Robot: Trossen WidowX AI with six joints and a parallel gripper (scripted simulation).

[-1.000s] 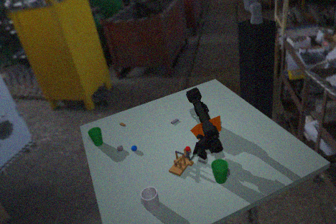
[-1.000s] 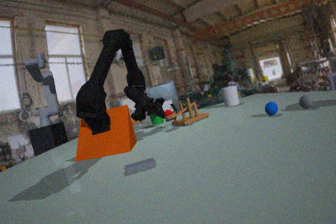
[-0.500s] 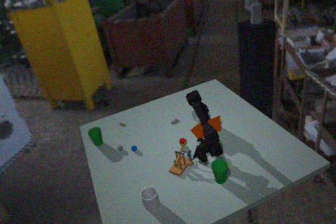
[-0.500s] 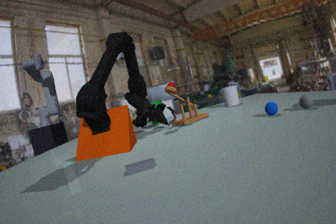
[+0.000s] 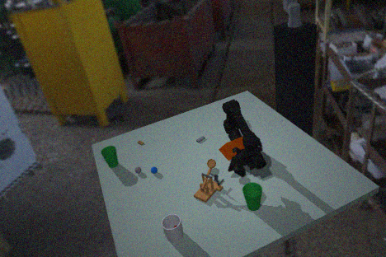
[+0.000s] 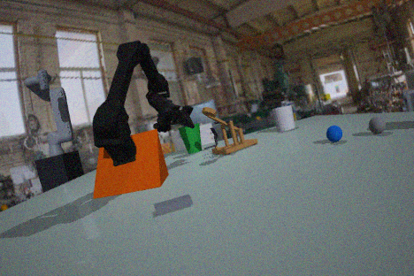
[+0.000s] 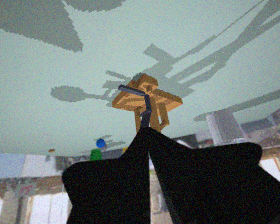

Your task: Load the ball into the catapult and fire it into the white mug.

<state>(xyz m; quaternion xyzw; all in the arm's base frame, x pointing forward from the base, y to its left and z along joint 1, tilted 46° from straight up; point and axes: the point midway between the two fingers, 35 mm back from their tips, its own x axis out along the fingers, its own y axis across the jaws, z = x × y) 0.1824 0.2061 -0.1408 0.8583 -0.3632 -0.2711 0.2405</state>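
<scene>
The wooden catapult (image 5: 203,193) (image 6: 234,146) (image 7: 173,100) stands on the table with its throwing arm swung up. The arm's round cup (image 5: 211,163) (image 6: 209,111) holds no ball. A dark lever (image 6: 215,136) (image 7: 133,91) sticks out of the catapult on my side. The white mug (image 5: 172,231) (image 6: 284,118) (image 7: 225,127) stands upright beyond the catapult. A small red spot, apparently the red ball (image 5: 175,226), shows inside it. My gripper (image 5: 237,171) (image 6: 190,118) (image 7: 145,131) is shut and empty, above the table just behind the catapult's lever. Whether it touches the lever is unclear.
One green cup (image 5: 252,198) (image 6: 192,139) stands beside the catapult, another green cup (image 5: 110,156) at the far left. A blue ball (image 5: 154,170) (image 6: 334,134) and grey ball (image 5: 138,170) (image 6: 377,125) lie apart. An orange block (image 6: 146,155) is at my base; a grey bar (image 5: 200,139) (image 6: 173,204) lies nearby.
</scene>
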